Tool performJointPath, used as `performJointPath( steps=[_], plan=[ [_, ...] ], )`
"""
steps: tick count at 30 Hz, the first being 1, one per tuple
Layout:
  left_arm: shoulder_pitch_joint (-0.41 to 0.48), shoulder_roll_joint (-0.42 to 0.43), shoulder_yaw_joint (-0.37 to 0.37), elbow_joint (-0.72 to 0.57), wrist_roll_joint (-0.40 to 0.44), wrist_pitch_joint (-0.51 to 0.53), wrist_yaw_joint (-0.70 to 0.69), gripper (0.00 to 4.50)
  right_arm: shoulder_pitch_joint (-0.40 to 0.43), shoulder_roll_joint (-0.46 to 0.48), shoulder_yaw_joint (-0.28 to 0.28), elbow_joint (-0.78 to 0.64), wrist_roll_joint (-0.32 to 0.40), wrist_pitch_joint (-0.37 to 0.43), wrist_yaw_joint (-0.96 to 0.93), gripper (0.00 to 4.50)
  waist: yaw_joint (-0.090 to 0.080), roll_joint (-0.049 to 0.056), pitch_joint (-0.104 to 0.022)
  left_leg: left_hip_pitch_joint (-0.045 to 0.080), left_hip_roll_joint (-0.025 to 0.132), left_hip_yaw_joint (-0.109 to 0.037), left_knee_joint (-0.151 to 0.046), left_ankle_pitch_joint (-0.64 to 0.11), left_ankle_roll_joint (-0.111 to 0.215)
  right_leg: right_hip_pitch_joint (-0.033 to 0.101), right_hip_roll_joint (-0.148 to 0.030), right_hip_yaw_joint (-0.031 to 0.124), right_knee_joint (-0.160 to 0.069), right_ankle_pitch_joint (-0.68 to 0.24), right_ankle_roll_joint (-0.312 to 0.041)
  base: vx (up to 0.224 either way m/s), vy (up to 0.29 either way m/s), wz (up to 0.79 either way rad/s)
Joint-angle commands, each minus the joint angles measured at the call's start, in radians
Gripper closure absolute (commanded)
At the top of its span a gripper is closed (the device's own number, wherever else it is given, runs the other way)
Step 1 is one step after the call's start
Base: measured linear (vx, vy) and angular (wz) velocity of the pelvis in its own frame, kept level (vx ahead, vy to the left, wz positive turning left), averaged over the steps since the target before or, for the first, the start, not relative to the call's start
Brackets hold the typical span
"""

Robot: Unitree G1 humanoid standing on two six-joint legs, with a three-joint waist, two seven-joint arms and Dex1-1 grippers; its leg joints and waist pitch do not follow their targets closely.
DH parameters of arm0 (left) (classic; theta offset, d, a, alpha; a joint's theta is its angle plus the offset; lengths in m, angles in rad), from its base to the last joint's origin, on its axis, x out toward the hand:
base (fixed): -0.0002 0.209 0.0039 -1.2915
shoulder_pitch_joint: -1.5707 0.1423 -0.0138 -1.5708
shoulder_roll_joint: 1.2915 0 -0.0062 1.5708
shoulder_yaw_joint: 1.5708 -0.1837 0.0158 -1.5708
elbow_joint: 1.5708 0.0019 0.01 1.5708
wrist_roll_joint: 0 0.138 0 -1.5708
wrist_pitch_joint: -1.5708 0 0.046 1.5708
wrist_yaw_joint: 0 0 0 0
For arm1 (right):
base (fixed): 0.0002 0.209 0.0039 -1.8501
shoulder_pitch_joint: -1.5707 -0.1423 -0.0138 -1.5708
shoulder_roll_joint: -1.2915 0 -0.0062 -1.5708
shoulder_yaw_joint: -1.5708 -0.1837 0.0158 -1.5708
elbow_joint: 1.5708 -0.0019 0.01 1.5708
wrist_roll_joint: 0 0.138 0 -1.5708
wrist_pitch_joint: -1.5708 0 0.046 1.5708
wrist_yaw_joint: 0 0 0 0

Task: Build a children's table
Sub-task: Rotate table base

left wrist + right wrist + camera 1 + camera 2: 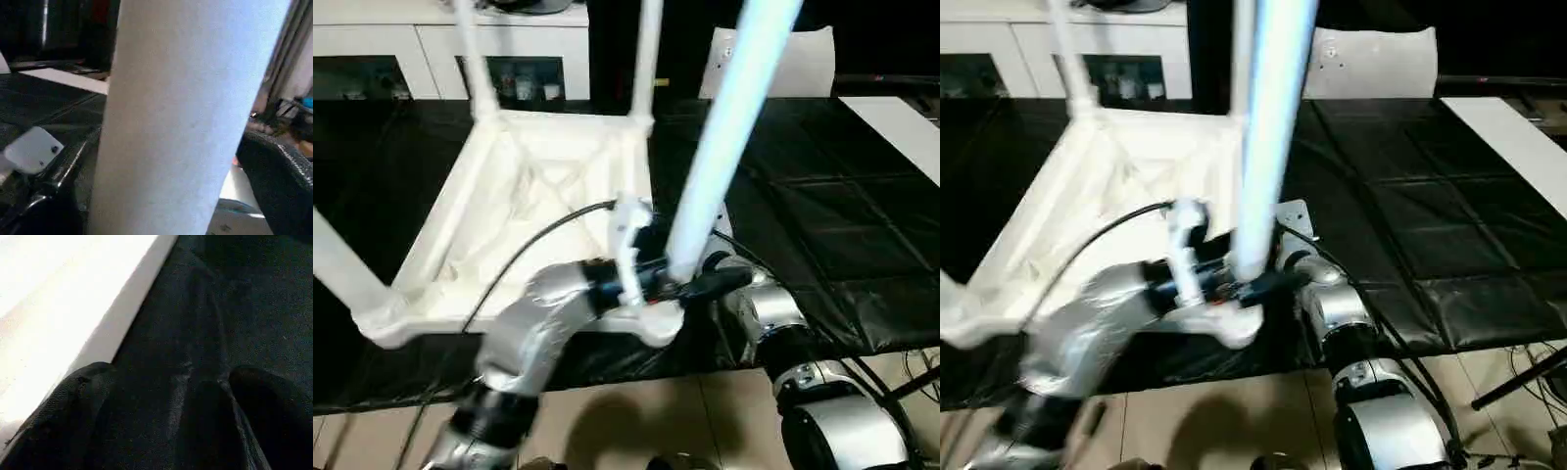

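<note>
The two head views look forward and down from above the robot's silver forearms onto the upturned white plastic rectangular table top lying on a black quilted mat, set slightly apart, so the top sits further left in the right eye view. Both share the top, the long white tapered tube leg at its near corner and the white glass-door cabinet beyond it. The left wrist camera sits hard against that leg, facing past it across the mat. The right wrist camera looks low along the mat beside the top's white edge.
</note>
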Motion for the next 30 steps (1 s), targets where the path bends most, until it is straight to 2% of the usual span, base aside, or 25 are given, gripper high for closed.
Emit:
performJointPath(
  steps=[1, 2, 3, 4, 7, 8, 10, 11, 13, 14, 15, 17, 18, 19, 21, 22, 23, 24, 25, 26, 27, 29, 30],
  plan=[
    [-0.018, 0.009, 0.022, 0.020, 0.030, -0.019, 0.029, 0.03, -0.007, -0.017, -0.031, 0.008, 0.017, -0.011, -0.019, 0.00, 0.010, 0.014, -0.072, 0.014, 0.067, -0.043, -0.064, -0.206, 0.004, 0.055, -0.101, 0.069, -0.076, -0.281, -0.159, 0.000, 0.000, 0.00],
    [-0.015, 0.032, 0.032, 0.027, 0.032, -0.013, 0.016, 0.03, 0.001, -0.038, -0.041, -0.001, 0.016, -0.035, -0.010, 0.00, 0.012, 0.017, -0.072, 0.014, 0.067, -0.044, -0.064, -0.207, 0.002, 0.055, -0.101, 0.068, -0.076, -0.283, -0.154, 0.000, 0.000, 0.00],
    [-0.006, 0.057, 0.027, 0.028, 0.045, -0.024, -0.003, 0.03, 0.010, -0.052, -0.052, -0.021, 0.021, -0.037, -0.004, 0.00, 0.015, 0.014, -0.073, 0.014, 0.067, -0.043, -0.063, -0.201, 0.005, 0.055, -0.101, 0.068, -0.075, -0.283, -0.152, 0.000, 0.000, 0.00],
    [-0.006, 0.058, 0.027, 0.028, 0.045, -0.025, -0.004, 0.03, 0.010, -0.052, -0.052, -0.021, 0.021, -0.037, -0.004, 0.00, 0.018, 0.016, -0.073, 0.015, 0.067, -0.043, -0.063, -0.197, 0.009, 0.054, -0.101, 0.068, -0.075, -0.284, -0.149, 0.000, 0.000, 0.00],
    [0.045, 0.155, 0.023, 0.026, 0.057, -0.041, -0.104, 0.03, 0.063, -0.105, -0.073, -0.129, 0.039, -0.036, 0.051, 0.00, 0.031, 0.022, -0.075, 0.016, 0.067, -0.041, -0.063, -0.163, 0.022, 0.053, -0.099, 0.069, -0.071, -0.248, -0.140, 0.000, 0.000, 0.00],
    [0.054, 0.176, 0.019, 0.029, 0.057, -0.048, -0.126, 0.20, 0.075, -0.115, -0.072, -0.153, 0.042, -0.036, 0.067, 0.00, 0.032, 0.022, -0.076, 0.015, 0.067, -0.040, -0.065, -0.155, 0.025, 0.052, -0.096, 0.070, -0.066, -0.232, -0.143, 0.000, 0.000, 0.00],
    [0.066, 0.222, 0.012, 0.033, 0.056, -0.050, -0.171, 0.31, 0.103, -0.135, -0.065, -0.212, 0.049, -0.035, 0.115, 0.00, 0.034, 0.025, -0.076, 0.015, 0.065, -0.040, -0.064, -0.154, 0.029, 0.052, -0.097, 0.070, -0.066, -0.229, -0.148, 0.000, 0.000, 0.00],
    [0.077, 0.281, 0.002, 0.048, 0.065, -0.057, -0.230, 0.42, 0.147, -0.167, -0.055, -0.304, 0.067, -0.017, 0.185, 0.00, 0.035, 0.027, -0.074, 0.017, 0.066, -0.040, -0.066, -0.168, 0.030, 0.051, -0.096, 0.069, -0.071, -0.245, -0.147, 0.000, 0.000, 0.00],
    [0.071, 0.350, -0.032, 0.093, 0.118, -0.104, -0.287, 0.63, 0.200, -0.213, -0.030, -0.407, 0.084, 0.001, 0.276, 0.00, 0.037, 0.028, -0.071, 0.018, 0.068, -0.043, -0.070, -0.188, 0.033, 0.051, -0.095, 0.070, -0.072, -0.273, -0.132, 0.000, 0.000, 0.00],
    [0.070, 0.357, -0.037, 0.100, 0.126, -0.111, -0.293, 0.63, 0.206, -0.220, -0.024, -0.419, 0.084, 0.003, 0.287, 0.00, 0.037, 0.026, -0.069, 0.020, 0.067, -0.043, -0.071, -0.196, 0.035, 0.049, -0.092, 0.070, -0.078, -0.290, -0.125, 0.000, 0.000, 0.00],
    [0.059, 0.379, -0.054, 0.132, 0.156, -0.144, -0.310, 0.73, 0.229, -0.249, -0.003, -0.462, 0.082, 0.011, 0.331, 0.00, 0.039, 0.026, -0.068, 0.021, 0.067, -0.043, -0.071, -0.208, 0.026, 0.050, -0.095, 0.071, -0.080, -0.323, -0.117, 0.000, 0.000, 0.00],
    [0.046, 0.388, -0.064, 0.158, 0.178, -0.167, -0.320, 0.83, 0.248, -0.271, 0.010, -0.503, 0.088, 0.021, 0.363, 0.00, 0.040, 0.027, -0.068, 0.023, 0.069, -0.043, -0.070, -0.221, 0.016, 0.048, -0.100, 0.072, -0.081, -0.354, -0.118, 0.000, 0.000, 0.00],
    [0.012, 0.405, -0.095, 0.227, 0.231, -0.224, -0.343, 0.98, 0.293, -0.318, 0.023, -0.594, 0.102, 0.030, 0.419, 0.00, 0.047, 0.029, -0.066, 0.027, 0.067, -0.043, -0.071, -0.234, 0.022, 0.045, -0.098, 0.073, -0.095, -0.387, -0.094, 0.000, 0.000, 0.00],
    [-0.001, 0.411, -0.107, 0.252, 0.249, -0.245, -0.356, 1.04, 0.307, -0.335, 0.026, -0.624, 0.109, 0.035, 0.440, 0.00, 0.049, 0.023, -0.067, 0.025, 0.069, -0.045, -0.071, -0.231, 0.022, 0.048, -0.100, 0.073, -0.090, -0.386, -0.088, 0.000, 0.000, 0.00],
    [-0.025, 0.409, -0.120, 0.288, 0.256, -0.252, -0.380, 1.20, 0.343, -0.372, 0.032, -0.691, 0.115, 0.040, 0.484, 0.00, 0.055, 0.021, -0.068, 0.023, 0.070, -0.044, -0.072, -0.215, 0.021, 0.049, -0.104, 0.074, -0.088, -0.378, -0.092, 0.000, 0.000, 0.00],
    [-0.054, 0.392, -0.125, 0.336, 0.265, -0.273, -0.385, 1.30, 0.386, -0.408, 0.028, -0.769, 0.151, 0.069, 0.544, 0.00, 0.057, 0.024, -0.068, 0.021, 0.069, -0.045, -0.071, -0.210, 0.025, 0.050, -0.106, 0.073, -0.087, -0.372, -0.103, 0.000, 0.000, 0.00],
    [-0.054, 0.392, -0.125, 0.336, 0.265, -0.273, -0.385, 1.30, 0.386, -0.408, 0.028, -0.769, 0.151, 0.069, 0.544, 0.00, 0.062, 0.022, -0.068, 0.025, 0.068, -0.041, -0.069, -0.213, 0.031, 0.048, -0.103, 0.073, -0.094, -0.378, -0.095, 0.000, 0.000, 0.00],
    [-0.070, 0.374, -0.129, 0.373, 0.268, -0.289, -0.391, 1.38, 0.420, -0.438, 0.028, -0.817, 0.184, 0.099, 0.594, 0.00, 0.064, 0.026, -0.070, 0.018, 0.069, -0.045, -0.070, -0.200, 0.035, 0.053, -0.108, 0.073, -0.085, -0.359, -0.105, 0.000, 0.000, 0.00],
    [-0.083, 0.366, -0.133, 0.397, 0.274, -0.299, -0.397, 1.45, 0.440, -0.462, 0.032, -0.848, 0.206, 0.122, 0.631, 0.00, 0.066, 0.024, -0.069, 0.022, 0.068, -0.042, -0.069, -0.203, 0.042, 0.050, -0.102, 0.071, -0.094, -0.366, -0.096, 0.000, 0.000, 0.00],
    [-0.094, 0.360, -0.138, 0.414, 0.275, -0.298, -0.408, 1.51, 0.460, -0.486, 0.038, -0.874, 0.225, 0.140, 0.665, 0.00, 0.069, 0.022, -0.070, 0.023, 0.069, -0.043, -0.067, -0.205, 0.045, 0.052, -0.104, 0.071, -0.091, -0.360, -0.096, 0.000, 0.000, 0.00],
    [-0.106, 0.351, -0.139, 0.434, 0.275, -0.298, -0.415, 1.57, 0.487, -0.513, 0.041, -0.909, 0.251, 0.170, 0.702, 0.00, 0.076, 0.027, -0.071, 0.020, 0.071, -0.046, -0.068, -0.198, 0.052, 0.053, -0.107, 0.070, -0.092, -0.362, -0.096, 0.000, 0.000, 0.00],
    [-0.111, 0.346, -0.137, 0.447, 0.276, -0.308, -0.416, 1.80, 0.499, -0.522, 0.039, -0.925, 0.264, 0.186, 0.712, 0.00, 0.078, 0.020, -0.072, 0.016, 0.069, -0.045, -0.066, -0.193, 0.056, 0.056, -0.109, 0.068, -0.091, -0.363, -0.098, 0.000, 0.000, 0.00],
    [-0.119, 0.341, -0.138, 0.463, 0.275, -0.312, -0.425, 1.88, 0.513, -0.532, 0.036, -0.944, 0.279, 0.202, 0.724, 0.00, 0.077, 0.021, -0.071, 0.014, 0.068, -0.045, -0.066, -0.194, 0.058, 0.054, -0.109, 0.067, -0.094, -0.373, -0.098, 0.000, 0.000, 0.00]
  ],
)
